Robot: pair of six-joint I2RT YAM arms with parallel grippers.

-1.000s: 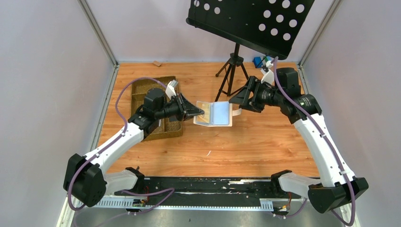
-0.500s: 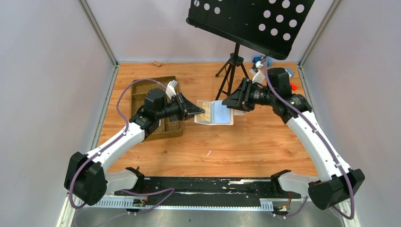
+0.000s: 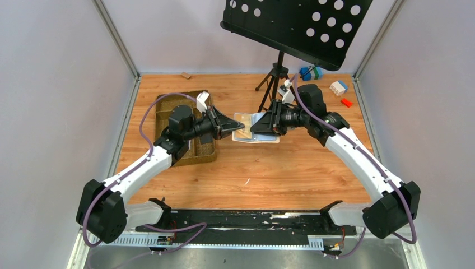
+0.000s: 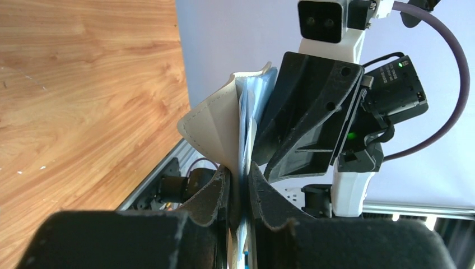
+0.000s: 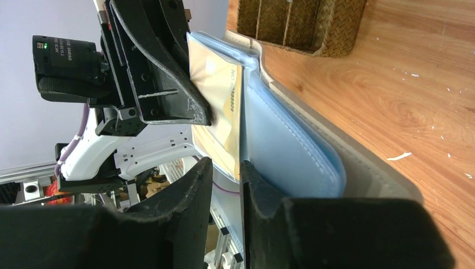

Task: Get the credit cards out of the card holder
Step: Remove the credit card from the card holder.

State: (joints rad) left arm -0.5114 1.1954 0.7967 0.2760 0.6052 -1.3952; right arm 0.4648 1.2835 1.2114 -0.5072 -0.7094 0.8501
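Risk note: left gripper (image 4: 238,178) is clamping the card holder (image 4: 215,129) mid-table, between both arms. Right gripper (image 5: 224,168) is straddling the orange-yellow card (image 5: 215,106) edge; cannot tell whether it is biting. Jaws catching the blue pocket (image 5: 291,151) too would be dragging the holder free.

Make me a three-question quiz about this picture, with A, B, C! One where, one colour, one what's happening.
1. Where is the woven tray? A in the far right corner; B beside the left arm; C midair.
2. What colour is the card holder inside? A light blue; B red; C green.
3. What is the left pincer doing? A wide open; B holding a spoon; C clamping the card holder.
Answers: B, it lies by that arm; A, blue lining shows; C, its fingers pinch the holder's edge.
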